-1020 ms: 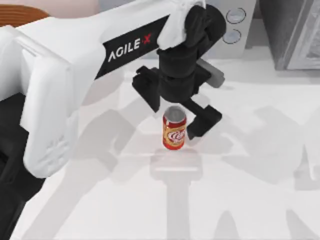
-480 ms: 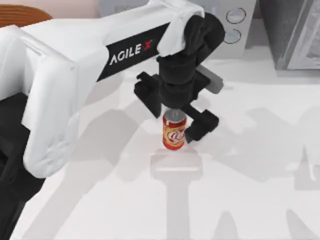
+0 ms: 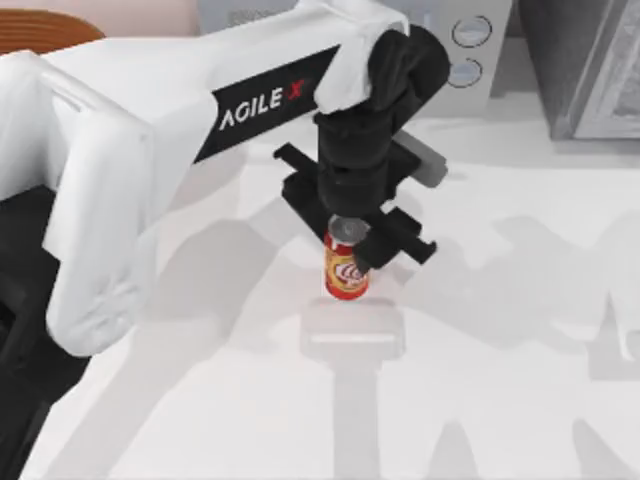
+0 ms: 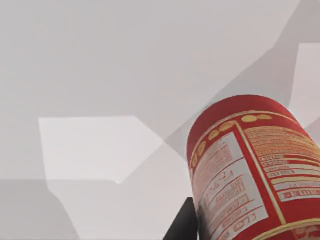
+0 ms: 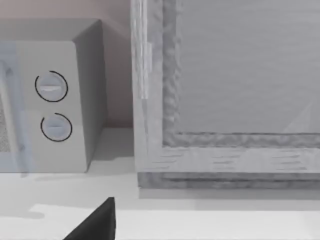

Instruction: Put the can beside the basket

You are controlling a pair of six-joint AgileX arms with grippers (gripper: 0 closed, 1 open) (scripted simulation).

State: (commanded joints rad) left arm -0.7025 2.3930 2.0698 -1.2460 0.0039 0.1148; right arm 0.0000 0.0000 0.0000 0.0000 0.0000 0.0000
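Basket (image 3: 40, 30): wicker rim at the far left corner of the tabletop (image 3: 500, 400), well apart from the work.

My left gripper (image 3: 362, 232): reaching down over the middle of the tabletop, fingers drawn in against the top of the can, one on each side. I judge the grip made or all but made; the can rests upright on the tabletop, not yet lifted.

Can (image 3: 346, 268): red and gold, long axis vertical, directly below the wrist and between the fingers. In the left wrist view the can (image 4: 255, 170) sits close against one dark finger (image 4: 182, 222).

Coming move, as I read it: lift, then carry toward the far left corner, since the basket lies that way from the fingers. My left arm is the nearer.

Microwave (image 3: 465, 50): far edge, behind the gripper.

My right arm: parked; finger state not shown, I cannot tell.
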